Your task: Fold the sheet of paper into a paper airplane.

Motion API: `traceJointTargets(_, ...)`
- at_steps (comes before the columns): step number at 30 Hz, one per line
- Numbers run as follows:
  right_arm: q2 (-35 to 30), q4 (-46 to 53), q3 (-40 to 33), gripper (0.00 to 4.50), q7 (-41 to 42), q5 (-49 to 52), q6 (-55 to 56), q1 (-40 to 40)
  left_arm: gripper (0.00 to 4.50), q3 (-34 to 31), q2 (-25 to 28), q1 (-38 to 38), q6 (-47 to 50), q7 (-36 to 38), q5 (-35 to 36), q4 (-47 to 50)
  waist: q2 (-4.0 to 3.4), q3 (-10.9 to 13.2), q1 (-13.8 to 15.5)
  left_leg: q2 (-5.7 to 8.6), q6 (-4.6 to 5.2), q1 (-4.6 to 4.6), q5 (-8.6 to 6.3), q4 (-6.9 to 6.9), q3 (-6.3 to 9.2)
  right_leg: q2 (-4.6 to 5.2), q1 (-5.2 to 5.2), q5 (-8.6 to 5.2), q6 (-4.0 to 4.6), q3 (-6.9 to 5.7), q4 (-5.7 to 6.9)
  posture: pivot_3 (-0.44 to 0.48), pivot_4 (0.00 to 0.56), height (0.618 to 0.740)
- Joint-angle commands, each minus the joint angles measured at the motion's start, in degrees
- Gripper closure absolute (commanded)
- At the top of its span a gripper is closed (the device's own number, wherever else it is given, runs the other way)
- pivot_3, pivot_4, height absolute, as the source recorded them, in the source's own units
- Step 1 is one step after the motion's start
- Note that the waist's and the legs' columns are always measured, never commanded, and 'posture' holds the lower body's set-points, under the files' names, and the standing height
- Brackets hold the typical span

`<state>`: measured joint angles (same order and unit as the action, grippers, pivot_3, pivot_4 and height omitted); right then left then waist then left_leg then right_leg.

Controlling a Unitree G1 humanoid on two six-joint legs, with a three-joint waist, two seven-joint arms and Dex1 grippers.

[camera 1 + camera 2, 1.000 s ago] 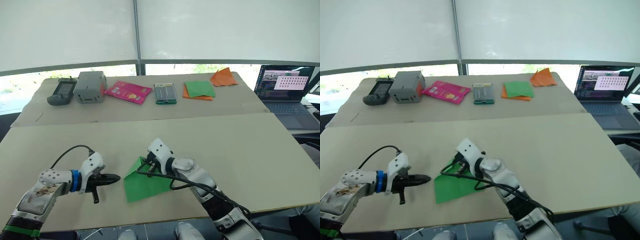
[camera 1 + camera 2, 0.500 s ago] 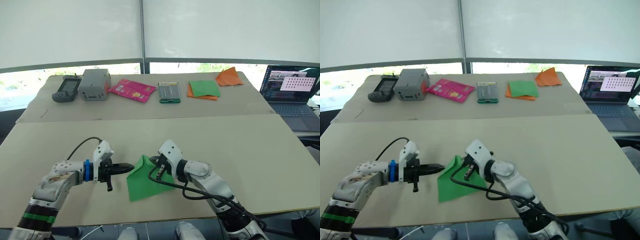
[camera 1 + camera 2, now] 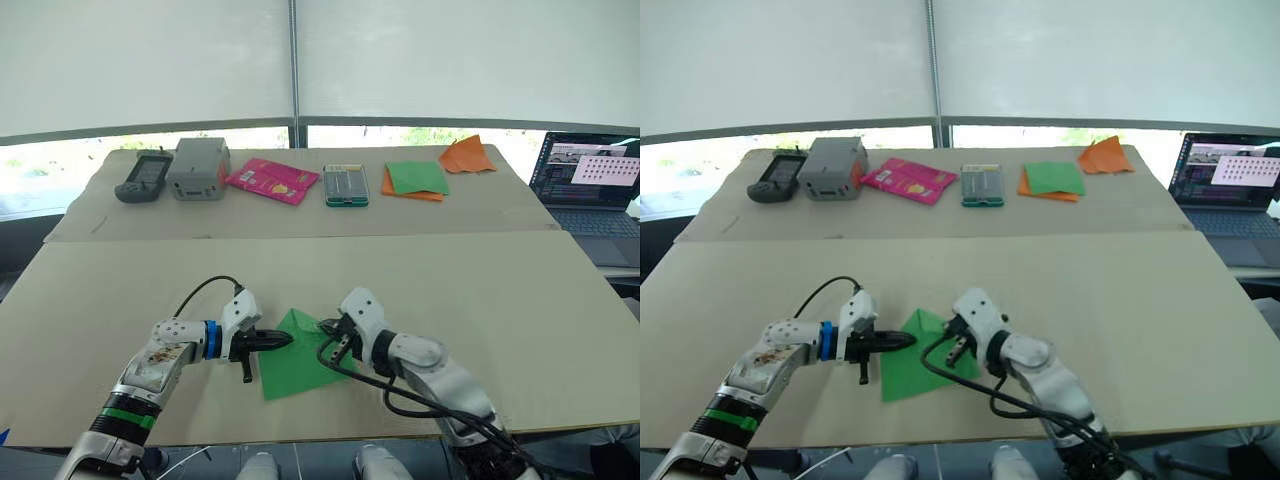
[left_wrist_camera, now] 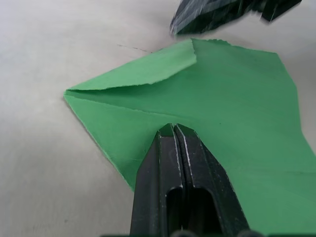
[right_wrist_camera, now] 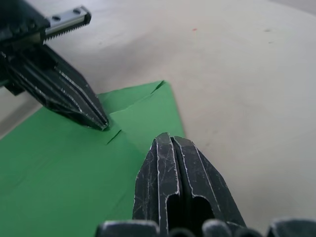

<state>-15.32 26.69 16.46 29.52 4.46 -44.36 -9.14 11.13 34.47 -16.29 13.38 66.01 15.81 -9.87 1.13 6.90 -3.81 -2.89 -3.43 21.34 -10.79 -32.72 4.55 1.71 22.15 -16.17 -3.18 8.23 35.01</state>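
Two beige tables (image 3: 480,290) stood end to end before a wall of white blinds, with a strip of window showing greenery beneath them. Along the far table lay a dark handheld device (image 3: 143,177), a grey box (image 3: 197,169), a pink packet (image 3: 272,181), a small green-edged case (image 3: 346,185), a green sheet bordered by orange paper (image 3: 416,179) and a crumpled orange paper (image 3: 468,156). An open laptop (image 3: 592,190) sat off to the right.

The sheet of paper (image 3: 300,355) lay flat on the near table between the two arms, its far corners folded inward to form a point aimed away from the robot. The left gripper (image 3: 281,340) reached in from the left, its two black fingers pressed together with nothing between them; in the left wrist view its tip (image 4: 174,129) rested on the green surface just behind the folded flap. The right gripper (image 3: 331,333) came in from the right, fingers likewise closed flat against each other and holding nothing, its tip (image 5: 168,138) over the sheet's right edge near the point. The two tips sat near each other, not touching.
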Motion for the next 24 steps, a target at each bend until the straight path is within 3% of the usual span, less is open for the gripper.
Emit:
traceJointTargets(1,-5.06,6.28,-3.33,4.50,0.47,0.84,-2.88,3.00,4.45,2.00,1.09,1.19,-0.61,-0.23,-4.10,-3.64,0.06,-0.05,0.01,0.00,0.00,0.00,0.00,0.00,0.00,0.01,0.01,0.00,0.00,0.00,-0.01,0.000,0.150,0.740)
traceJointTargets(6,-10.41,4.25,-0.61,4.50,0.54,-0.65,-2.19,5.05,4.45,2.17,0.34,0.89,-0.40,-0.36,-3.77,-3.51,0.11,-0.05,-0.05,0.00,-0.08,-0.06,-0.05,0.00,-0.01,0.01,0.03,-0.01,0.01,0.01,-0.01,0.000,0.150,0.740)
traceJointTargets(16,-7.81,-3.44,3.73,4.50,3.79,0.11,4.68,0.14,4.45,2.05,0.01,0.26,0.31,-0.81,-3.95,-3.40,0.11,-0.09,0.17,0.02,-0.01,-0.04,0.00,-0.03,-0.01,0.01,0.00,0.00,0.00,0.01,-0.01,0.000,0.150,0.740)
traceJointTargets(24,-7.16,-6.17,1.54,4.50,6.14,2.31,6.54,-1.42,4.45,2.07,0.52,0.64,-0.07,-0.91,-4.30,-3.45,0.10,-0.24,0.16,0.03,-0.01,-0.06,0.00,-0.04,0.00,0.00,-0.01,0.00,0.00,0.01,0.01,0.000,0.150,0.740)
